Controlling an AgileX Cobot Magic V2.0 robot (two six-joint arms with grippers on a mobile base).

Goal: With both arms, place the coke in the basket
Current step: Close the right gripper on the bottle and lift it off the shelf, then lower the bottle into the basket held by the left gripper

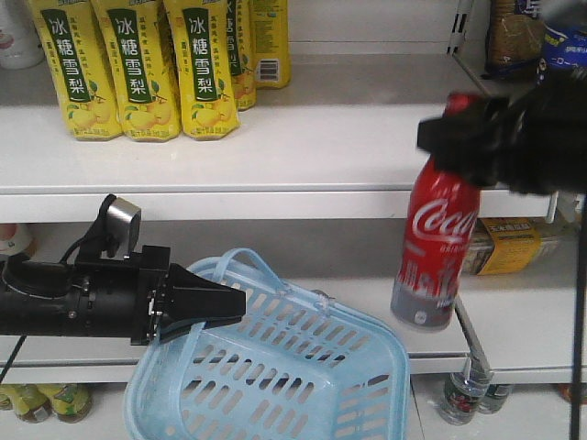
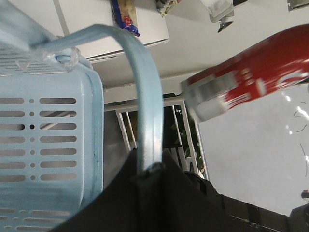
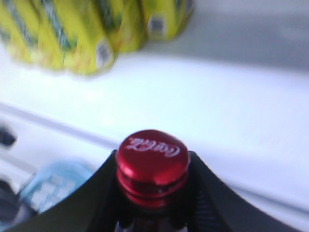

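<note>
Exterior front-facing view | coke (image 1: 438, 247), Coca-Cola script, pinched at neck by right gripper (image 1: 456, 137) jaws | basket (image 1: 303, 367) handle clamped in left gripper (image 1: 220, 305) jaws | yellow bottles (image 1: 138, 69) marked 冰糖雪梨

Upper left of the front view: yellow bottles (image 1: 138, 69) each bear a dark green label with white characters 冰糖雪梨; one turned bottle shows a barcode (image 1: 268, 69), digits illegible; right of centre, the coke (image 1: 438, 243) carries white Coca-Cola script, partly seen; in my right wrist view its red cap (image 3: 152, 162) reads Coca-Cola, inverted; other packaging I cannot read.
</note>
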